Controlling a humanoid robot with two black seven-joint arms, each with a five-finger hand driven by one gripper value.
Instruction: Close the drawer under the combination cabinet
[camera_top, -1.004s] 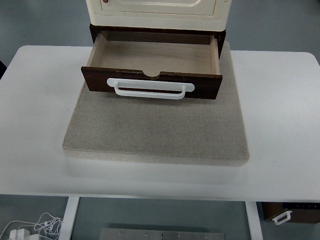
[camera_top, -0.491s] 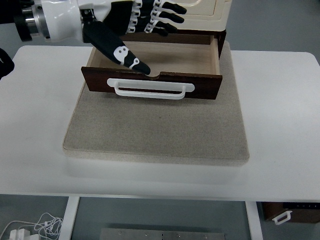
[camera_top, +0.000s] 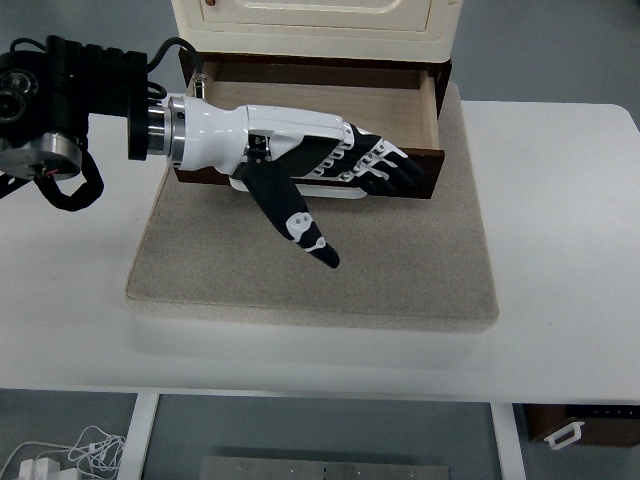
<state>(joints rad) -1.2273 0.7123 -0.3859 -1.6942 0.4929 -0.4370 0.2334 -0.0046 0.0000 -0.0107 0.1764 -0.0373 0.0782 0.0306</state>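
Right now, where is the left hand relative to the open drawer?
In the head view, the left hand reaches in from the left, fingers flat across the drawer front, covering the white handle, thumb angled down over the grey mat.

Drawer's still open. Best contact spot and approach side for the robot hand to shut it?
Use the drawer front panel at the white handle, approached from the near side. The panel is broad, flat and faces the robot, so a push straight toward the cabinet should work, no grip needed. The left robot hand is open, flat across the front.
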